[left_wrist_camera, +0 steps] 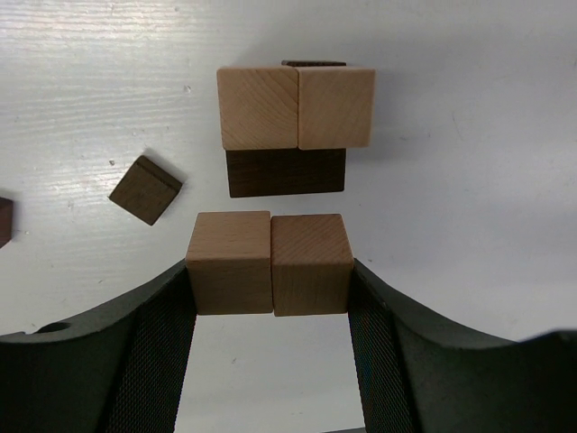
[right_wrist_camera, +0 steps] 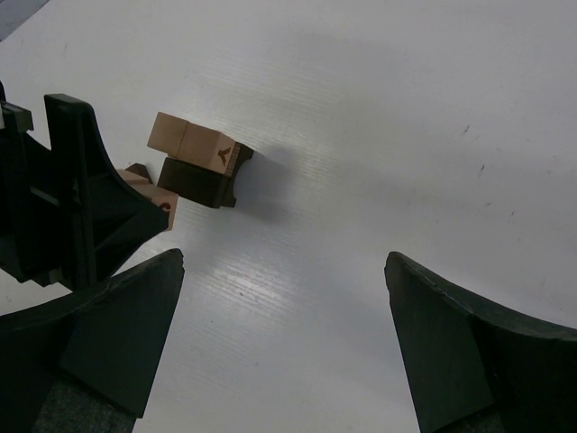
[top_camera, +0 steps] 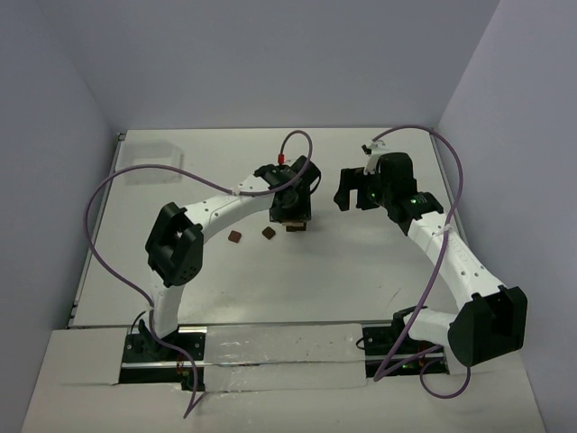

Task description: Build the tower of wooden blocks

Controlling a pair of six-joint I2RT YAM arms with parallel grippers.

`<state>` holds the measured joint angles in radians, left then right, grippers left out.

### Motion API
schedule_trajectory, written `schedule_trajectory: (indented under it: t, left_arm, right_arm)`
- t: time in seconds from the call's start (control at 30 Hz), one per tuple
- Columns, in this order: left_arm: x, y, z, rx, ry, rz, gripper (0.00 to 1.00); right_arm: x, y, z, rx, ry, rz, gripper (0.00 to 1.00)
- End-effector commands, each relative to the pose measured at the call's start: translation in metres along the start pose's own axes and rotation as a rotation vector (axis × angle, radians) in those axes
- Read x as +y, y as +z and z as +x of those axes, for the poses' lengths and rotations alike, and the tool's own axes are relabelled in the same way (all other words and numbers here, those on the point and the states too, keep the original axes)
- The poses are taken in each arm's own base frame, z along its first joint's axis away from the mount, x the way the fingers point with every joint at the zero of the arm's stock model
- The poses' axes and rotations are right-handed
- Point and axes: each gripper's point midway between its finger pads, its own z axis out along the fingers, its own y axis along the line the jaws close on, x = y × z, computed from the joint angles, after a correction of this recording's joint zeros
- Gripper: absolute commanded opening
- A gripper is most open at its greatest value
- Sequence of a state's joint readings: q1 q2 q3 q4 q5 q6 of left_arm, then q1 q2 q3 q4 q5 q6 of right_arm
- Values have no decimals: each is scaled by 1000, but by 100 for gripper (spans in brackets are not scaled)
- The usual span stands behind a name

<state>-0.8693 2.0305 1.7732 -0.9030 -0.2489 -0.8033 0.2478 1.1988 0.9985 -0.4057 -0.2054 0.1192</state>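
Note:
My left gripper [left_wrist_camera: 270,271] is shut on two light tan wood blocks [left_wrist_camera: 269,262], held side by side between the fingers. Just beyond them stands the tower [left_wrist_camera: 296,113]: two tan cubes on top of dark brown ones [left_wrist_camera: 285,171]. The right wrist view also shows the tower [right_wrist_camera: 200,161], with the left gripper [right_wrist_camera: 77,203] beside it. In the top view the left gripper [top_camera: 291,213] is at the table's middle. My right gripper [top_camera: 348,193] is open and empty to the right of the tower; its jaws [right_wrist_camera: 284,262] are wide apart over bare table.
Two loose dark brown cubes [top_camera: 235,237] [top_camera: 269,232] lie left of the tower; one shows tilted in the left wrist view [left_wrist_camera: 145,188], another at the frame's left edge [left_wrist_camera: 4,222]. A clear plastic container [top_camera: 155,155] sits at the far left corner. Walls enclose the table.

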Motion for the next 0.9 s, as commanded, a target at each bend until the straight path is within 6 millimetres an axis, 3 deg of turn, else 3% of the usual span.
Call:
schedule_trajectory:
  t: [0.0,0.87]
  left_arm:
    - [-11,-5,-16,-21,-19,42,0]
    - [-11,21,-18,-4,-3,7,2]
  right_arm:
    - [5,-10,-26,-88,-1,-19,100]
    - [5,-8,-26,-81,8,-18,100]
